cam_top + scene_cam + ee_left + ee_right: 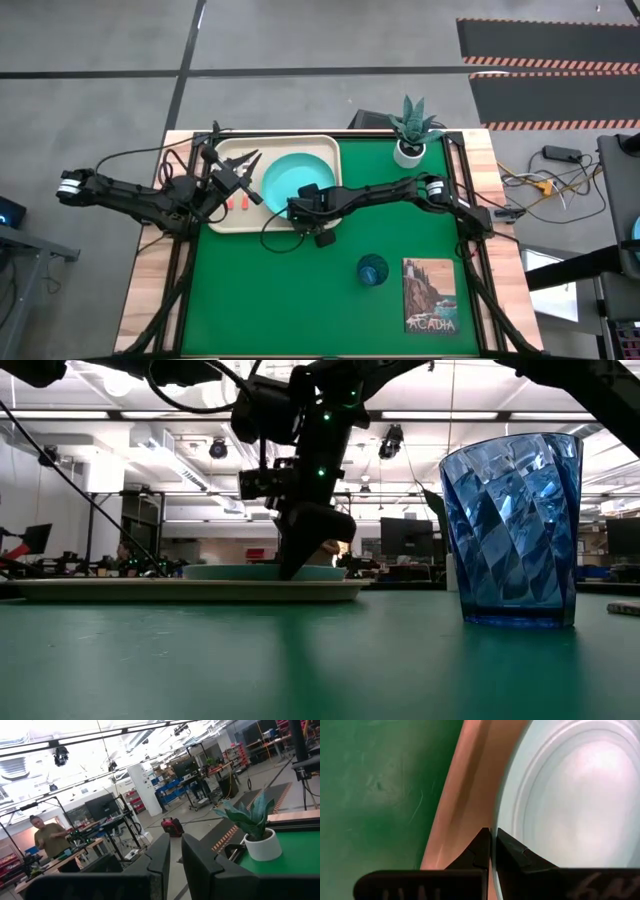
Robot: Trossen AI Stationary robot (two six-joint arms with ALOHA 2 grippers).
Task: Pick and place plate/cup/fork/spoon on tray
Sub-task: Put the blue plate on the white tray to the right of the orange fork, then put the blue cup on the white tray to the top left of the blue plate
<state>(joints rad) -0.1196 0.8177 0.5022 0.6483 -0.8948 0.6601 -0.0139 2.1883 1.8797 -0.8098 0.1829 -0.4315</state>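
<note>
The turquoise plate [295, 178] lies in the beige tray [322, 148] at the far left of the green mat. My right gripper [303, 208] is shut on the plate's near rim. My left gripper [248, 160] hovers over the tray's left half, tipped up toward the room, open by a narrow gap and empty. Two orange-red handle ends [238, 202] lie on the tray by the left arm; fork and spoon cannot be told apart. The blue cup [372, 268] stands upright on the mat, near the low camera [515, 530]. My right gripper pinches the plate's rim [496, 822] at its near side, one finger inside the rim and one outside over the tray floor. The fingers come from above, pointing down. In the low view the plate [240, 571] sits level, low on the tray [190, 588].
A white pot with a green plant [411, 140] stands at the mat's far edge. The "Acadia" picture card [430, 295] lies near the right front, beside the cup. A person [50, 840] stands in the room beyond the table. Cables lie to the table's right.
</note>
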